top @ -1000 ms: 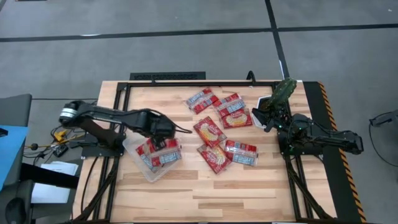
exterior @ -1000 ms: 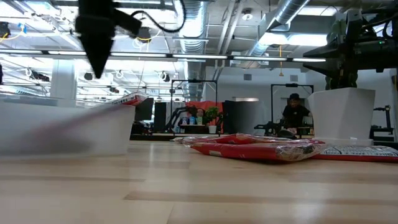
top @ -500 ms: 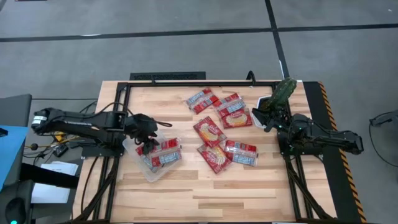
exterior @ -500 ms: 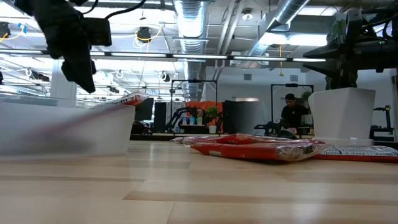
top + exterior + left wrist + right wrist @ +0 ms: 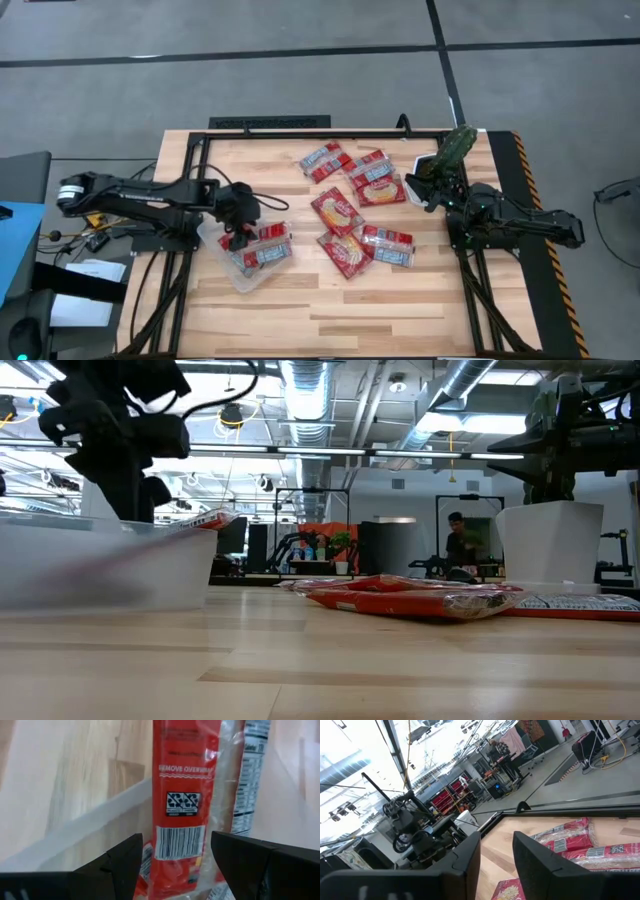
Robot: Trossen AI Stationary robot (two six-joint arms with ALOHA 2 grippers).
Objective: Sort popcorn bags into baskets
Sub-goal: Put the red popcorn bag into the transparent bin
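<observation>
The clear tub (image 5: 222, 258) sits at the table's left with a few red popcorn packets (image 5: 262, 245) in it. One packet's end rests on the rim (image 5: 205, 518). Several more packets lie flat mid-table (image 5: 337, 210), (image 5: 373, 178), (image 5: 325, 160), (image 5: 345, 252), (image 5: 388, 245). My left gripper (image 5: 240, 232) is open and lowered into the tub, reaching behind its wall (image 5: 125, 490). In the left wrist view its fingers (image 5: 176, 865) straddle a packet's barcode end (image 5: 182, 837). My right gripper (image 5: 432, 190) waits open (image 5: 495, 855) at the table's right, beside the plant pot. My left gripper points down into the tub with one finger on each side of a red packet's barcode end (image 5: 182, 837). I cannot tell whether the fingers touch it.
A white pot with a green plant (image 5: 450, 155) stands at the far right corner, tall in the low view (image 5: 548, 545). A black frame (image 5: 270, 123) runs along the table's far edge and sides. Bare wood lies along the near edge (image 5: 330, 315).
My left gripper has hardly moved sideways over the tub. It has dropped down into the tub, tipping to point more steeply downward. The packets and the right arm have stayed put.
</observation>
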